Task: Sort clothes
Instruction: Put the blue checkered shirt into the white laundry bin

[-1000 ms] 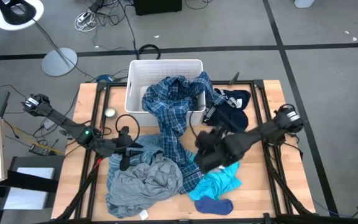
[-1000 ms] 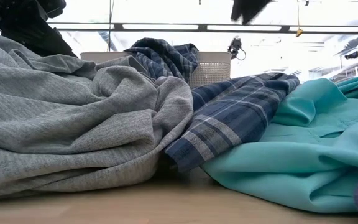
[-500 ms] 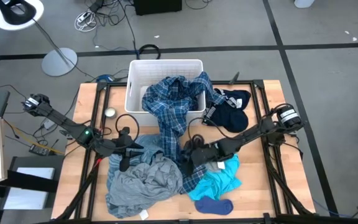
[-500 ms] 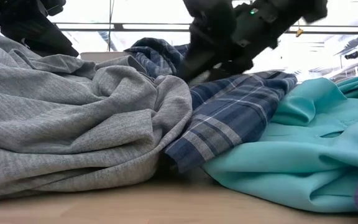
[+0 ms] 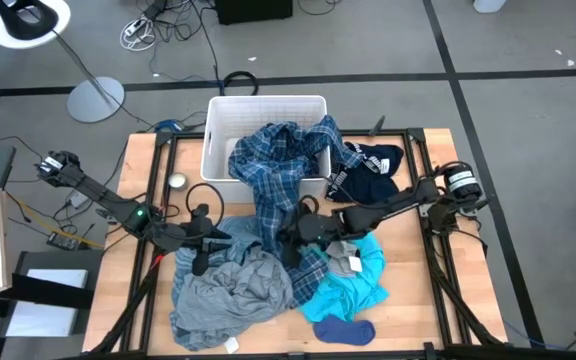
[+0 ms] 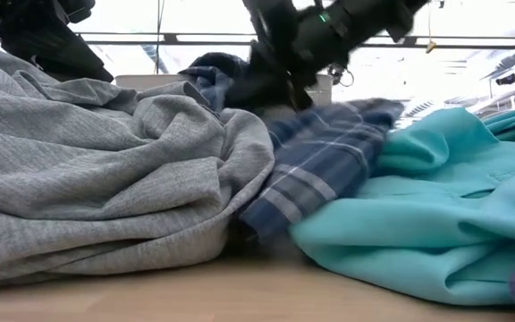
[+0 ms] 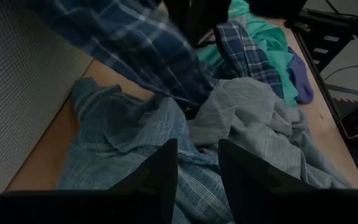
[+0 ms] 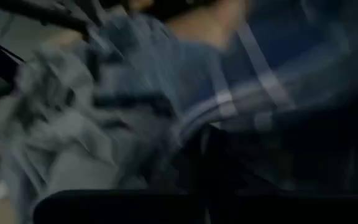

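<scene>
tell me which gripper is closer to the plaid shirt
Right. The right gripper is shut on the plaid shirt; the left gripper sits open beside it, over the striped top.

a robotics lab or test room, not a home. the wooden table [image 5: 138, 170] sits on a bare grey floor [image 5: 508, 120] marked with dark tape lines [image 5: 448, 55], with loose cables [image 5: 143, 30] trailing across it and a lamp stand's round base [image 5: 95, 99] nearby. a black metal frame [image 5: 438, 250] edges the table. the low view shows long ceiling strip lights [image 6: 231, 38] and an open room behind.
</scene>
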{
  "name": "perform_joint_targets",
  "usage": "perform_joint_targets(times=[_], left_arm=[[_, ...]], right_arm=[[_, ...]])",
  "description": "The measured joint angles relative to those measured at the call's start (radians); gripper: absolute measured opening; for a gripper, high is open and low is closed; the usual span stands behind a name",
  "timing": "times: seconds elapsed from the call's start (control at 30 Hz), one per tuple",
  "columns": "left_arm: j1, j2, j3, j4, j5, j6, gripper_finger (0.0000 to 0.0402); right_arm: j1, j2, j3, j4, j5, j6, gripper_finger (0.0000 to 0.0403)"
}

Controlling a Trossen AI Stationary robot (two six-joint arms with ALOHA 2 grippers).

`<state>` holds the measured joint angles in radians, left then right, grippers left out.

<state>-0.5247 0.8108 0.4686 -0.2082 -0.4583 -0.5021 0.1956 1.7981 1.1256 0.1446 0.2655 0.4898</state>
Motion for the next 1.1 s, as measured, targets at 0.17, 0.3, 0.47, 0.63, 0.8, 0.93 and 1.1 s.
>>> perform_joint_targets(times=[0.17, 0.3, 0.47, 0.63, 0.8, 0.93, 1.1], left_arm=[[0.000, 0.000, 0.000, 0.000, 0.000, 0.000, 0.0121], [0.000, 0.000, 0.000, 0.000, 0.000, 0.000, 0.0121], [0.000, 0.000, 0.000, 0.000, 0.000, 0.000, 0.0121], [0.000, 0.000, 0.000, 0.000, 0.000, 0.000, 0.0121], [0.000, 0.000, 0.000, 0.000, -0.001, 0.016, 0.0121], [0.000, 0.000, 0.000, 0.000, -0.001, 0.026, 0.0121], [0.000, 0.000, 0.000, -0.005, -0.001, 0.052, 0.0121]], right_arm=[[-0.044, -0.002, 0.173, -0.066, -0.001, -0.202, 0.0004], [-0.104, -0.003, 0.361, -0.203, -0.001, -0.377, 0.0002], [-0.206, -0.003, 0.550, -0.264, -0.001, -0.532, 0.0002], [-0.331, -0.005, 0.699, -0.222, 0.000, -0.665, 0.0001], [-0.468, -0.005, 0.807, -0.105, -0.043, -0.676, 0.0001], [-0.565, -0.005, 0.857, 0.013, -0.101, -0.674, 0.0001], [-0.632, -0.005, 0.873, -0.006, -0.117, -0.600, 0.0000]])
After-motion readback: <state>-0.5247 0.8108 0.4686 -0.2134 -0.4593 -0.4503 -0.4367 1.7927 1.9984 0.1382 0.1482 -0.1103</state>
